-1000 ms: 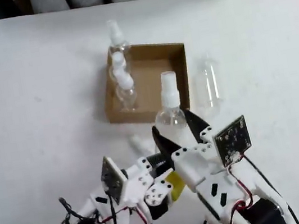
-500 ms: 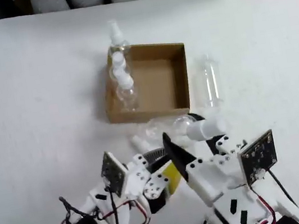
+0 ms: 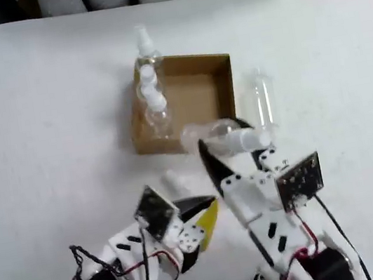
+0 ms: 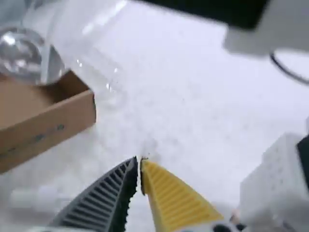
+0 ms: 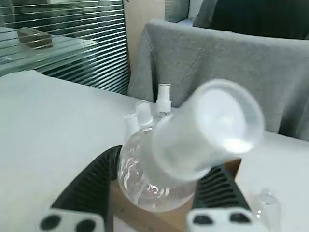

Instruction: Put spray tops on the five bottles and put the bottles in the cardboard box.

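Bottle [image 3: 215, 135] sideways in right fingers [image 5: 91, 183] at cardboard box [image 3: 228, 83] edge; left fingers [image 4: 174, 198] closed.

Hidden behind the held spray bottle [image 5: 140, 169] in the right wrist view: most of the cardboard box [image 5: 140, 212]. Blurred, close to the lens: the bottle's cap [image 5: 207, 130]. Too small to identify in the high view: a white piece [image 3: 175, 179] near the box. Unclear: number of bottles [image 3: 155, 109] at the box wall.

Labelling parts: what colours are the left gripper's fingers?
Left gripper: one yellow, one dark grey; left wrist view.
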Robot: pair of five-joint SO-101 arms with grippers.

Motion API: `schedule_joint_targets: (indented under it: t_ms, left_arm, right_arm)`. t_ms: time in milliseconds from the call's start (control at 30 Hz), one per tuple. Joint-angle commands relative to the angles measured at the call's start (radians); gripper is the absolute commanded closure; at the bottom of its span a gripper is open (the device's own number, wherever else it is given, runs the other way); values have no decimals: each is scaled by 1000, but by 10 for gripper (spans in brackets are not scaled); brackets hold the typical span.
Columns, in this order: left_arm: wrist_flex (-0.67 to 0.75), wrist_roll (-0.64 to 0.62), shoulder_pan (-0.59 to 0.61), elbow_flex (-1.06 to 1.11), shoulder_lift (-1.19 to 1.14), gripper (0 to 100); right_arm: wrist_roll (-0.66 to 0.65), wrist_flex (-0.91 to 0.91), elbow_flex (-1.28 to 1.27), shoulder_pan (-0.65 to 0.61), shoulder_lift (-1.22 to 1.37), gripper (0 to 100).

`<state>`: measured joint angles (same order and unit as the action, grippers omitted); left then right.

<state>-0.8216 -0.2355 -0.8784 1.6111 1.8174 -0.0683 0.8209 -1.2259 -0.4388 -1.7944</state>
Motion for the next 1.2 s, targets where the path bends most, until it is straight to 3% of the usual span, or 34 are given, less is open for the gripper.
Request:
schedule_joint_targets:
  t_ms: [0,367,533,700,1167]
  left_arm:
    - [-186,143,101,-74,13,976]
    - [-203,167,707,-48,13,974]
    - [-68,167,869,71,13,973]
    - [-43,167,935,81,13,973]
    - [-43,167,935,81,12,974]
  right_arm:
    - [-44,-116,-25,54,67,984]
    - [-44,-452,-32,88,446,984]
    - [-44,-627,-29,142,647,984]
    - [-52,-809,-17,177,854,984]
    - [-46,-980,311,211,1446,984]
